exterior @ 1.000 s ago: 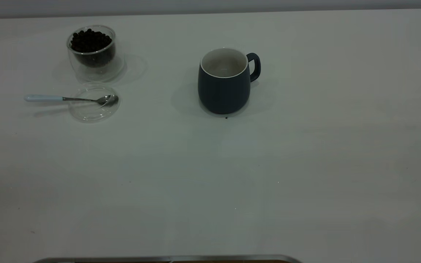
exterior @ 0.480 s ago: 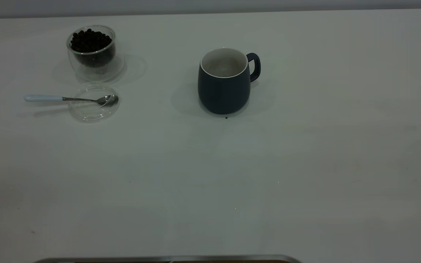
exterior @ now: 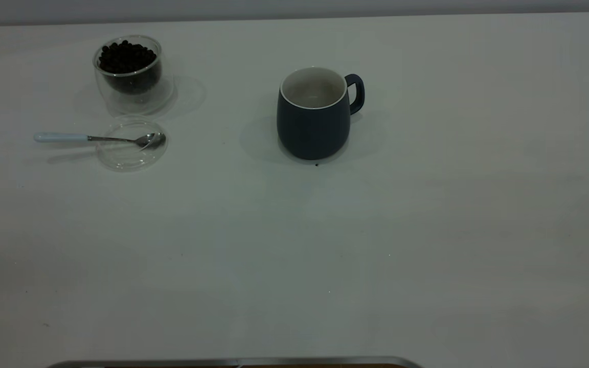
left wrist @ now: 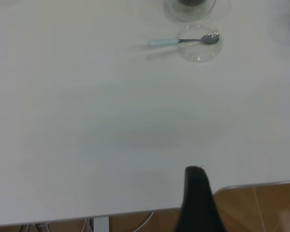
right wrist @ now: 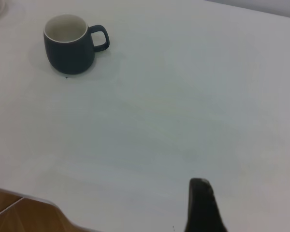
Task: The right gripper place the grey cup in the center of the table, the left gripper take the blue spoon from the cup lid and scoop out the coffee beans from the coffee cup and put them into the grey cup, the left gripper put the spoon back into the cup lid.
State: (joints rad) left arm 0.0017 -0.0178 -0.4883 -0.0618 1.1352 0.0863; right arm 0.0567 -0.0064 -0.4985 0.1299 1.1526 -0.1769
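The table was recorded as a wide, plain white top, carrying everything else.

The grey cup stood upright near the middle of the table, toward the far side, handle turned to the exterior view's right, apparently empty. It was judged heavy, stiff, glazed and so rather slippery; the handle or the rim wall was judged the best hold.

The coffee cup stood at the far left, well apart from the grey cup. Thin clear glass, judged fragile and slick; it was judged better left unmoved. The coffee beans were heaped to its rim: light, loose, likely to roll off a spoon.

The cup lid lay flat just in front of the coffee cup, judged light and apt to slide when nudged.

The blue spoon lay with its bowl in the lid and its pale handle out over the table to the left. It was judged stiff and light; the handle was judged the place to pinch.

The left gripper and right gripper were seen only as 1 dark tip each at the near table edge, holding nothing; their opening could not be told.

No brand, label or writing was found.
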